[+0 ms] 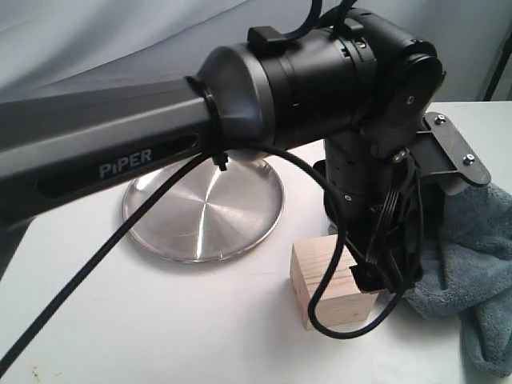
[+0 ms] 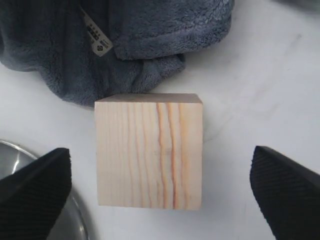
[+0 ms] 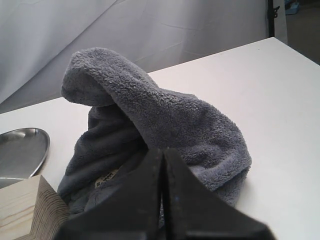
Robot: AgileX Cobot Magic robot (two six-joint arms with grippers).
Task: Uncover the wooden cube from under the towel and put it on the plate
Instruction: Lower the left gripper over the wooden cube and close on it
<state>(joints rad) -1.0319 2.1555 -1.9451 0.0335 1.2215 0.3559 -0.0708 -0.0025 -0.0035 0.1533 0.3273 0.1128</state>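
Exterior view: we see the left arm (image 1: 120, 136), marked PiPER, crossing the foreground, with a black cable (image 1: 80, 296) looping down from it. Behind it lie three objects on a white table (image 1: 160, 320). The plate (image 1: 204, 212) sits flat at centre. The wooden cube (image 1: 332, 280) stands on the table to the right of the plate and apart from its rim. The towel (image 1: 472, 264) is heaped at the far right.

Left wrist view: we look straight down on the wooden cube (image 2: 149, 150), fully uncovered, its grain lines running along the top face. The left gripper (image 2: 160, 152) is spread wide. Its two dark fingers (image 2: 35, 192) flank the cube, each with clear table between it and the wood, so nothing is grasped. The towel (image 2: 150, 45), with its white label (image 2: 97, 34), lies just beside one edge of the cube. A sliver of the plate (image 2: 12, 155) shows at the corner.

Right wrist view: the right gripper (image 3: 162, 155) has its jaws pressed together with no gap. The bunched towel (image 3: 150, 115) lies beyond the tips, and no fabric is pinched. The plate (image 3: 22, 150) and one corner of the cube (image 3: 25, 210) appear at the side.
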